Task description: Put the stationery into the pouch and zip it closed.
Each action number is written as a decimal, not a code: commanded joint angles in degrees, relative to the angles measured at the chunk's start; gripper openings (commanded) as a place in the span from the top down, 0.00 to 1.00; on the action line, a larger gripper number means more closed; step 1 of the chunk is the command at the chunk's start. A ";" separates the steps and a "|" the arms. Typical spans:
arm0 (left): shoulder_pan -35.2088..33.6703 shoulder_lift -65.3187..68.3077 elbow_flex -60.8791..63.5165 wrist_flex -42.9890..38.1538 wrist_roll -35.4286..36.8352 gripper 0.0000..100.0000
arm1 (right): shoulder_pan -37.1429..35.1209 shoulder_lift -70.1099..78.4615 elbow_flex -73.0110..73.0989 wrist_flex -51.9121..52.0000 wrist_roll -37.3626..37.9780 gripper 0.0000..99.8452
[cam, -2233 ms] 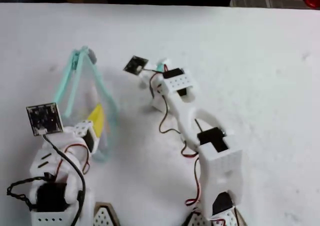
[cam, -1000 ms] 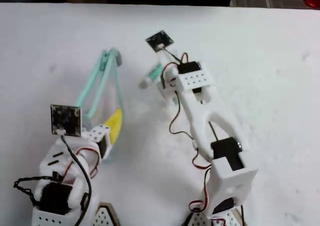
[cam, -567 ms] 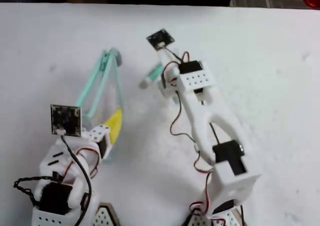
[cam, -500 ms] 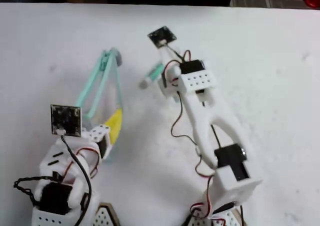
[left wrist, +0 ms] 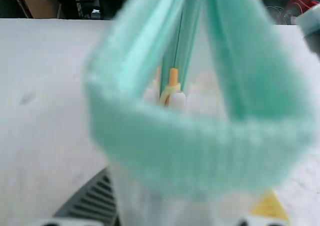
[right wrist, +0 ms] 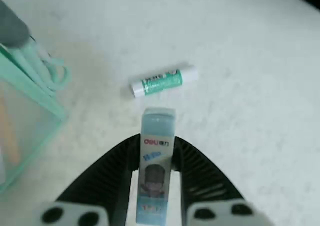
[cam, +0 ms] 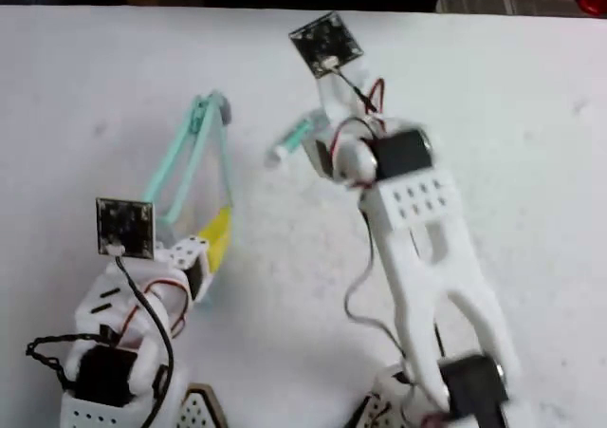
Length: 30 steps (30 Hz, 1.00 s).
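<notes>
**Right gripper holding a blue block, green stick loose on the bench, left gripper on the pouch**

High view:
- Pouch sits at about 9 o'clock from frame centre. It is clear-walled with teal edging, and its long axis runs roughly 12 to 6.
- Grey zip pull is at the pouch's 12 o'clock end.
- Left gripper is clamped on the pouch's 6 o'clock end.
- A yellow item is inside the pouch, near that held end.
- Green stick lies on the bench at 3 o'clock from the zip pull, apart from the pouch.
- Right arm comes in from 5 o'clock, with its wrist just beside the stick.

Left wrist view:
- The pouch's teal rim loops wide open close to the lens.
- An orange-tipped item and some white pieces stand inside. I can't tell what they are.

Right wrist view:
- Right gripper has its jaws closed on a light-blue block, which is upright between them and sticks out past the tips.
- The green stick lies flat on the bench just beyond the block, not touching it.
- The pouch corner and zip pull are off to one side, near the stick.
</notes>
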 commanded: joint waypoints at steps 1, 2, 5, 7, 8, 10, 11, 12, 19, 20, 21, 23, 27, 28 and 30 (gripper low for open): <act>1.01 0.22 -1.32 -0.70 -0.26 0.76 | -2.24 -11.30 -0.53 0.40 -1.58 0.98; 1.01 0.22 -1.32 -0.70 -0.26 0.76 | -3.12 -14.11 -0.53 1.19 -2.99 0.98; 1.19 0.22 -1.32 -0.70 -0.26 0.76 | -7.52 -22.20 -0.44 2.68 -8.35 0.98; 1.19 0.22 -1.32 -0.70 -0.26 0.76 | -10.24 -26.33 -0.35 2.68 -8.97 0.98; 1.19 0.22 -1.32 -0.70 -0.26 0.76 | -10.95 -28.00 0.09 2.51 -8.97 0.98; 1.10 0.22 -1.32 -0.70 -0.26 0.76 | -11.65 -30.90 2.20 0.75 -8.97 0.98; 1.10 0.22 -1.32 -0.70 -0.26 0.76 | -11.65 -31.87 3.78 -0.84 -8.97 0.98; 1.19 0.22 -1.32 -0.70 -0.26 0.76 | -11.65 -32.66 5.80 -3.30 -8.97 0.98; 1.36 0.22 -1.32 -0.70 -0.18 0.76 | -12.00 -33.54 14.51 -23.60 -9.41 0.98; 1.36 0.22 -1.32 -0.70 -0.18 0.76 | -12.26 -33.54 14.42 -25.45 -9.49 0.98; 1.36 0.22 -1.32 -0.70 -0.18 0.76 | -13.23 -33.54 14.33 -27.30 -9.49 0.98; 1.36 0.22 -1.32 -0.70 -0.09 0.76 | -15.78 -33.36 14.07 -28.97 -9.49 0.98; 1.36 0.22 -1.32 -0.79 -0.09 0.76 | -22.02 -30.46 13.71 -29.67 -9.49 0.98; 1.36 0.22 -1.32 -0.79 -0.09 0.76 | -23.08 -29.14 13.10 -30.29 -9.49 0.98; 1.36 0.22 -1.32 -0.79 -0.09 0.76 | -24.48 -25.80 11.60 -30.99 -9.49 0.98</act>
